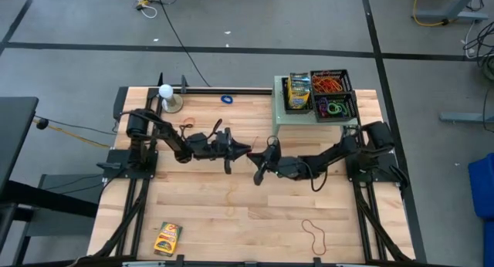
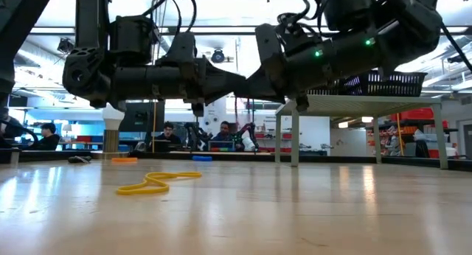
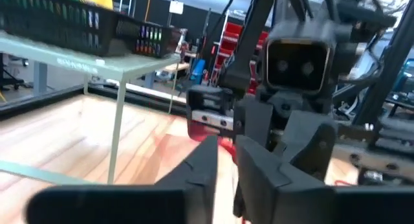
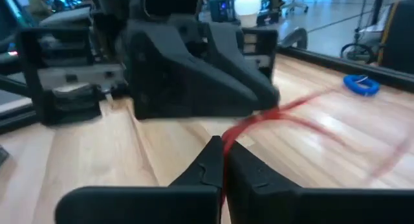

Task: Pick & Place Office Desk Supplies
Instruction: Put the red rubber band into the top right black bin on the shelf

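Note:
A red rubber band (image 4: 259, 120) is up in the air over the middle of the table, between my two grippers, which meet tip to tip. My left gripper (image 1: 244, 151) comes from the table's left and is slightly open. My right gripper (image 1: 261, 159) comes from the right and is shut on the band. A yellow-green crayon box (image 1: 167, 238) lies flat near the near edge. A tan band (image 1: 312, 234), a yellow band (image 2: 156, 183), a blue band (image 1: 226, 99) and a dark band (image 1: 185, 128) lie on the wood. My left gripper (image 3: 225, 153) is slightly open with the red band at its fingertips (image 4: 277, 111); the tips themselves hide the exact spot. It comes level from the table's left. My right gripper (image 4: 224, 153) pinches one end of the red band (image 4: 231, 138) between its two fingers, coming level from the table's right. The band is lifted clear and runs on past the left gripper's tip (image 4: 336, 98).
A pale green raised shelf (image 1: 282, 116) at the far right carries black baskets with crayon boxes (image 1: 299, 92), red and orange bands (image 1: 328, 84) and green and purple bands (image 1: 333, 107). The white ball on its stand (image 1: 166, 97) is at the far left. Bare wood lies below the grippers.

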